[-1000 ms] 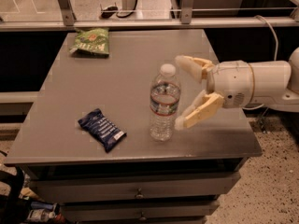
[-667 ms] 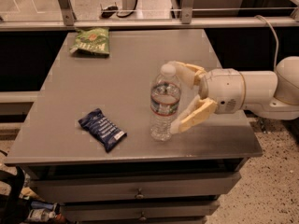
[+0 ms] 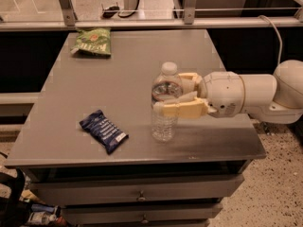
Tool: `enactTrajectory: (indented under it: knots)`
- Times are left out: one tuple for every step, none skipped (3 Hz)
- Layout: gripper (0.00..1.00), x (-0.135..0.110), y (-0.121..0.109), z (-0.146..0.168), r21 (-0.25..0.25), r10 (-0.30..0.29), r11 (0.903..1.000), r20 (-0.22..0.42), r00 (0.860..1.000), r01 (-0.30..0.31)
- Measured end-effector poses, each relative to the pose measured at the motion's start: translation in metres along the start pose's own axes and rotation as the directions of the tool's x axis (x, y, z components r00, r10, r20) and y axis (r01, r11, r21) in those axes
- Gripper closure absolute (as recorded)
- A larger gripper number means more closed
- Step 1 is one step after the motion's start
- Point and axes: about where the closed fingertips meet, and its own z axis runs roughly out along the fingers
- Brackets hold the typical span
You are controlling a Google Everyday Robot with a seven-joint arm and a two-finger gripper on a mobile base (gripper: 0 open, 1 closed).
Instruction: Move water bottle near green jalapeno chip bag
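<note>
The water bottle (image 3: 163,124) stands upright on the grey table (image 3: 132,65), right of the middle and toward the front edge. My gripper (image 3: 168,94) reaches in from the right at the height of the bottle's label. One finger lies across the bottle's front and the other passes behind it, and the gripper is still closing on the bottle. The bottle's base still rests on the table. The green jalapeno chip bag (image 3: 92,40) lies flat at the table's far left corner, well away from the bottle.
A dark blue packet (image 3: 103,130) with white print lies at the front left of the table. A metal rail (image 3: 142,23) runs behind the table's far edge. Drawers (image 3: 139,193) sit under the tabletop. The table's front edge is close to the bottle.
My gripper moved left to the bottle and its wide-open fingers closed in around it. The bottle, chip bag and blue packet have not moved.
</note>
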Motion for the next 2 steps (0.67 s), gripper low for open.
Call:
enactTrajectory:
  knots:
    - [0.88,-0.0014,0.0011,0.003,-0.006,-0.003,1.0,-0.001,1.0,0.003]
    - [1.0,-0.0022,0.0018,0.0047,-0.009,-0.004,1.0,-0.001,1.0,0.004]
